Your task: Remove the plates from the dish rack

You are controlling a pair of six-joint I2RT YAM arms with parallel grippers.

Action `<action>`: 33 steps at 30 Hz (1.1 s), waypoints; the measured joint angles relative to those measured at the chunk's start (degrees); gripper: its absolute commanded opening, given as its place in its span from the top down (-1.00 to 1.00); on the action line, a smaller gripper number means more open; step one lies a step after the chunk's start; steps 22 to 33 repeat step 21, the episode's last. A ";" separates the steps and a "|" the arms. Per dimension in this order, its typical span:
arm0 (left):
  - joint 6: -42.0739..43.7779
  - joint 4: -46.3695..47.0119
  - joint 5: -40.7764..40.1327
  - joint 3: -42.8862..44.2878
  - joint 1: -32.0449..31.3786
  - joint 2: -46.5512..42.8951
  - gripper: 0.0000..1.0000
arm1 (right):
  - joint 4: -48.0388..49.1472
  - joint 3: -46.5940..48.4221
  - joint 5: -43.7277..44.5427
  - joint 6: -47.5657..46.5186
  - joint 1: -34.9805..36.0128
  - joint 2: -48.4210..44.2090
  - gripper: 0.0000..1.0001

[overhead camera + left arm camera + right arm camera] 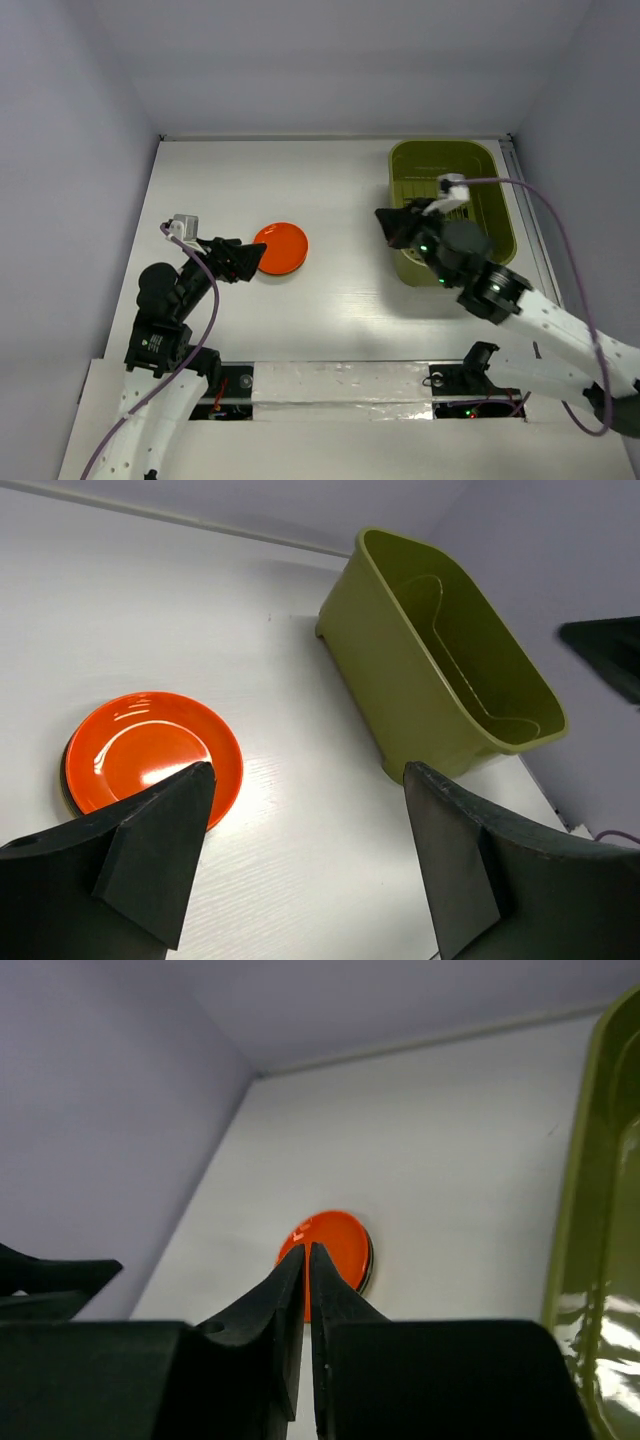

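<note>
The orange-red plate (282,247) lies on top of a stack on the white table, left of centre; a dark rim shows under it in the left wrist view (152,756) and the right wrist view (335,1254). The other plates are hidden beneath it. The olive-green dish rack (485,190) stands at the back right and looks empty (440,650). My left gripper (250,258) is open and empty, just left of the plate stack. My right gripper (388,222) is shut and empty, at the rack's left wall.
Grey walls close in the table at the back and both sides. The right arm's cable (560,220) arcs over the rack. A white strip (340,380) runs along the table's near edge.
</note>
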 measured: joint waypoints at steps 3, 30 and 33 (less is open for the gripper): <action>0.07 -0.07 0.02 0.00 0.00 0.02 -0.56 | -0.48 -2.67 3.67 -1.16 0.00 -12.07 0.15; 0.68 1.53 -0.66 7.21 0.00 1.40 -0.62 | -6.10 -7.37 20.46 -4.44 0.00 -35.15 -0.98; 0.68 1.53 -0.66 7.21 0.00 1.40 -0.62 | -6.10 -7.37 20.46 -4.44 0.00 -35.15 -0.98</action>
